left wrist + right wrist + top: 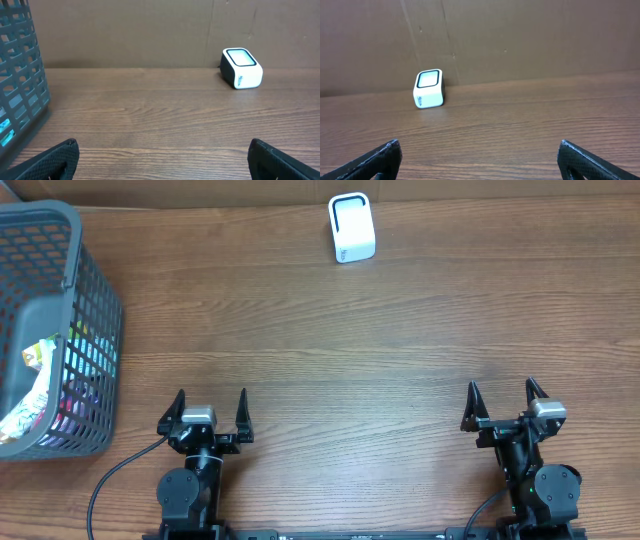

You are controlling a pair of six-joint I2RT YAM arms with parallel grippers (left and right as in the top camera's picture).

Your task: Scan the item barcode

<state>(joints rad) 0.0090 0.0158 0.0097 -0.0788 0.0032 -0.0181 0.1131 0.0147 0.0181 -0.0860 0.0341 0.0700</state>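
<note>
overhead: left fingers [178, 410] and right fingers [470, 404] spread; scanner [351, 227] beyond; basket [95, 370] left.

Mock shop checkout, staged setup. Wood-grain desk [350, 330]; white barcode scanner [351, 227] near far edge; grey shopping basket [95, 350] holding packaged goods at left edge; plain cardboard wall [125, 30] behind.

White scanner [352, 227] (far edge), packets [28, 410] in basket [100, 330]
</note>
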